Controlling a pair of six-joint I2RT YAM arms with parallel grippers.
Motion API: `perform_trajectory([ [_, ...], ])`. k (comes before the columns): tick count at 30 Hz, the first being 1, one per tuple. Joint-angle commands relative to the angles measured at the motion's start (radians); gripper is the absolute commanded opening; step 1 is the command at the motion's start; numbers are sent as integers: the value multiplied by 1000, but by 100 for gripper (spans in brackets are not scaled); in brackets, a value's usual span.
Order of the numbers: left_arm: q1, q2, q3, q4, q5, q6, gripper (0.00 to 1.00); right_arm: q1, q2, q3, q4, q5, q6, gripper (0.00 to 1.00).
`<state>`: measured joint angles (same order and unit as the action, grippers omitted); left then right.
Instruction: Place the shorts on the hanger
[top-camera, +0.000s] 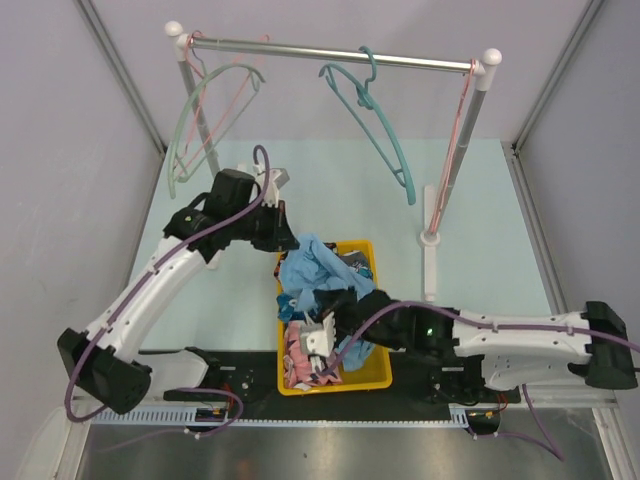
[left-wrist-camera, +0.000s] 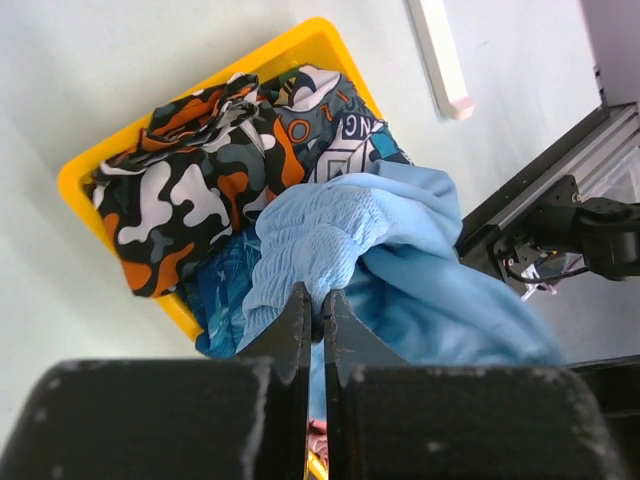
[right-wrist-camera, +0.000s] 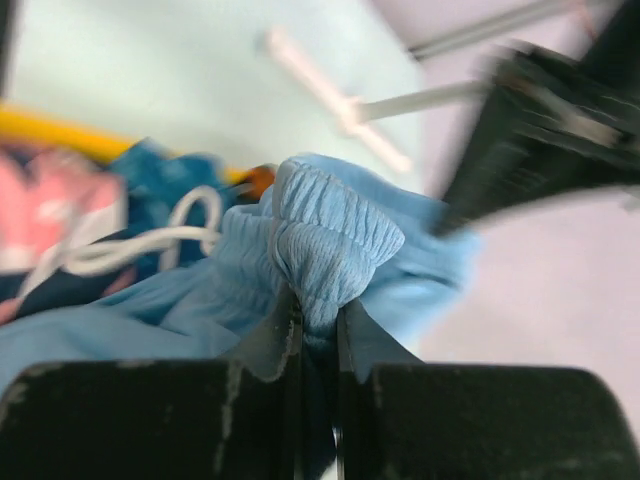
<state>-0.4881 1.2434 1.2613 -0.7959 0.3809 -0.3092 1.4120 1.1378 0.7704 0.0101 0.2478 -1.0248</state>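
Clutter first: yellow bin (top-camera: 368, 381) is packed w/ clothes. Orange-black-white camo shorts (left-wrist-camera: 190, 200) lie against its far wall, teal-blue patterned shorts (left-wrist-camera: 222, 290) sit under the blue fabric, and a pink garment (top-camera: 298, 356) is at its near-left corner, so the shorts are hemmed in on every side. Rack's white foot (top-camera: 430, 262) stands just right of bin. Rail (top-camera: 330, 55) runs well beyond bin's far side, carrying the pale pink wire hanger (top-camera: 242, 93) and a pale green hanger (top-camera: 185, 140) past bin's far-left, plus a teal hanger (top-camera: 385, 140) past its far-right.

Left arm comes from near-left of bin, elbow raised, wrist over bin's far-left corner, aimed down. Left gripper (left-wrist-camera: 315, 320) is pinched tight on the ribbed waistband of the light blue shorts (left-wrist-camera: 400, 270). Right arm lies low from right of bin, forearm stretched across bin's near half. Right gripper (right-wrist-camera: 318, 330) is clamped on another bunch of waistband, white drawstring (right-wrist-camera: 190, 215) looping beside it.

Shorts are bunched above the pile in bin, strung btwn both grippers. Long axis runs approx. along bin's length, far-left to near-middle.
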Motion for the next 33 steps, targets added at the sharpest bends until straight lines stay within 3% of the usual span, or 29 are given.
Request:
perform_trajectory([
  [1,43,-107,48,-28,18,45,0,-30,-117,222,-151,51,160,0],
  [8,71,-196,216,-71,41,142,0,-154,-214,484,-268,-70,232,0],
  [13,71,-301,216,-104,151,297,3,-249,-259,586,-350,-227,219,0],
  [16,71,-407,132,-138,264,479,33,-272,-280,598,-397,-298,223,0],
  [17,71,-464,106,-140,268,543,58,-275,-285,590,-410,-318,213,0],
  [20,71,-539,14,-143,276,631,100,-277,-286,584,-418,-393,210,0],
  [23,71,-568,-65,-117,306,694,100,-277,-270,592,-409,-423,210,0],
  [26,71,-637,-189,-68,447,815,100,-277,-257,595,-385,-424,201,0],
  [30,68,-737,-388,75,507,831,100,-277,-248,595,-352,-412,195,0],
  [33,62,-746,-439,112,532,849,100,-275,-245,595,-332,-401,192,0],
])
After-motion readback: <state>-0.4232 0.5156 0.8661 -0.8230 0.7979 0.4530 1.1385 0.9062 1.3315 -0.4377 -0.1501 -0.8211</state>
